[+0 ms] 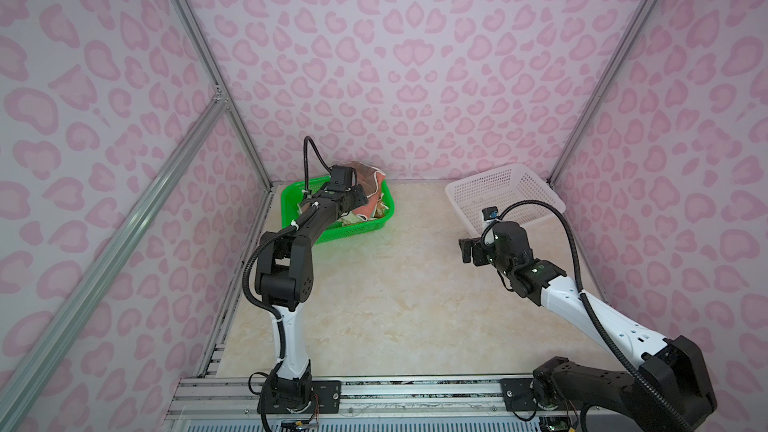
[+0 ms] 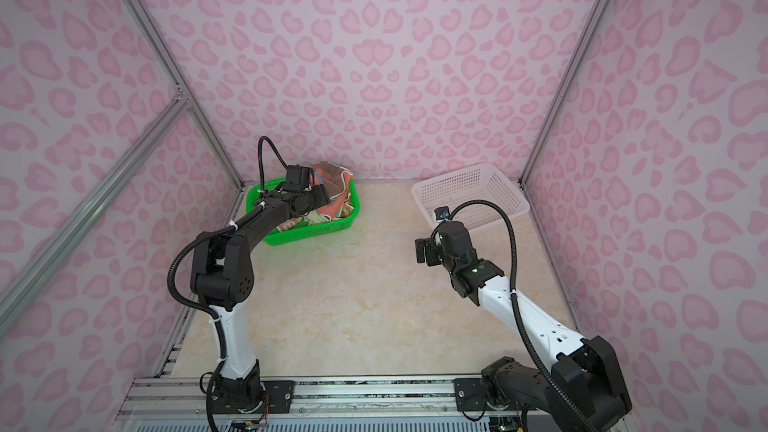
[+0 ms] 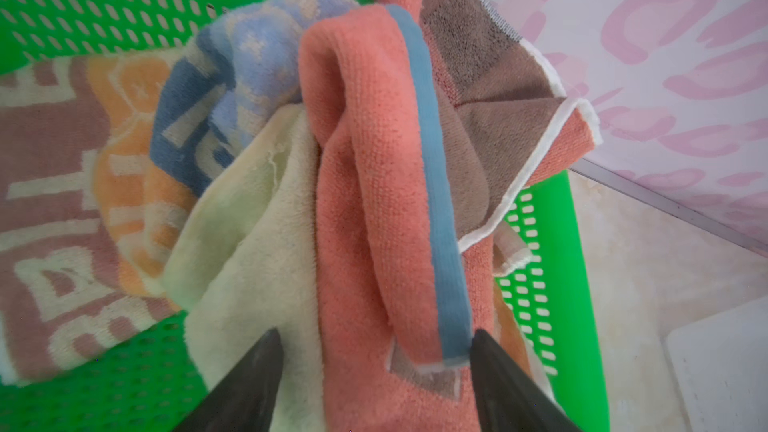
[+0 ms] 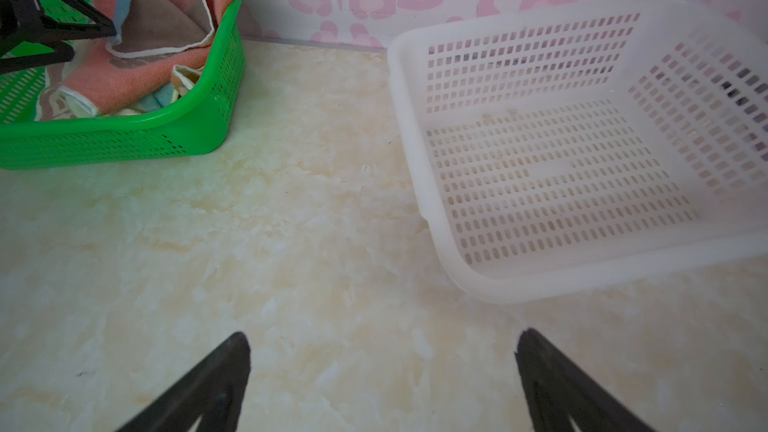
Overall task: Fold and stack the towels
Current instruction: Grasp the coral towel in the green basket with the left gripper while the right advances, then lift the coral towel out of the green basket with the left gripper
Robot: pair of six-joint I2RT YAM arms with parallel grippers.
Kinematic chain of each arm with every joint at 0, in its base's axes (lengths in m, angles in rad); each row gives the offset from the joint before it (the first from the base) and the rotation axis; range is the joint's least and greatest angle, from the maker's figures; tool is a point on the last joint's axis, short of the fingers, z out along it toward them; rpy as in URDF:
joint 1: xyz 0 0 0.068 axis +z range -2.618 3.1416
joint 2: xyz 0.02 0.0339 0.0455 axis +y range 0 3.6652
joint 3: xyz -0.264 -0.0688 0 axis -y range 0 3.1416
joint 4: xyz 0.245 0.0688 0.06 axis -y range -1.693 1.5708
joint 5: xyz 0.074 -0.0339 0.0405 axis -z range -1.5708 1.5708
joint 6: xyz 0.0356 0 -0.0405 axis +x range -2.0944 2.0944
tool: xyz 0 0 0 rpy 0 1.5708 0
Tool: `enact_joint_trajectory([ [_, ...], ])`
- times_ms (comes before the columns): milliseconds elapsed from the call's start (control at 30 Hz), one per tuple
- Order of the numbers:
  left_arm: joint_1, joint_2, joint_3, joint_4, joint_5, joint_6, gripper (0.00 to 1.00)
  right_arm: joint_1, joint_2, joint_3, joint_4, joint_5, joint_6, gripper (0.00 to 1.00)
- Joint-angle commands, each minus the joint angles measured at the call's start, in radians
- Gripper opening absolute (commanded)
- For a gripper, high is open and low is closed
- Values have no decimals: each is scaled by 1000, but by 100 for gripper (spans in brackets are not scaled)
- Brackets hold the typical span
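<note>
The towels lie heaped in the green basket [image 1: 334, 235] at the back left. A coral towel [image 3: 365, 201] with a blue strip and a brown patch is on top. Beside it are a pale yellow-green towel [image 3: 249, 243] and a brown, orange and blue striped towel [image 3: 62, 184] with white letters. My left gripper [image 3: 374, 332] is down in the basket, its jaws apart astride a fold of the coral towel. One fingertip [image 3: 482, 347] touches the blue strip. My right gripper [image 4: 384, 334] hovers open over bare table, holding nothing.
An empty white basket [image 1: 505, 191] stands at the back right, just beyond my right gripper [image 1: 467, 249]. Pink patterned walls close in the back and both sides. Marbled tabletop [image 1: 395, 284] stretches between the two arms.
</note>
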Motion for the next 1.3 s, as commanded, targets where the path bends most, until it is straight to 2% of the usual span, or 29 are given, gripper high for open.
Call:
enact_joint_trajectory([
  [0, -1, 36, 34, 25, 7, -17, 68, 7, 15, -11, 40, -8, -4, 100],
  [100, -1, 64, 56, 27, 12, -21, 64, 10, 27, -14, 45, -9, -6, 100],
  [133, -1, 70, 64, 28, 14, -22, 56, 11, 30, -15, 49, -10, -6, 100],
  [267, -1, 90, 97, 16, 26, -25, 8, 16, 40, -19, 56, -14, -3, 100],
  [300, -3, 88, 100, 16, 31, -26, 3, 18, 41, -20, 57, -17, -3, 100],
  [633, -9, -27, 55, 42, 50, 16, 4, 34, 52, -30, 65, -20, 2, 100],
  [700, -8, -51, 44, 40, 51, 20, 12, 37, 56, -31, 68, -20, 1, 100],
  [900, -8, -79, 21, 38, 74, 9, 16, 48, 73, -29, 71, -24, 1, 100],
  [967, -10, -80, 14, 36, 88, 1, 30, 51, 77, -31, 71, -24, 0, 100],
  [1133, -11, -76, -8, 30, 89, -24, 33, 55, 78, -30, 66, -19, -5, 100],
  [1267, -13, -80, -38, 32, 86, -48, 42, 57, 80, -32, 63, -13, -9, 100],
])
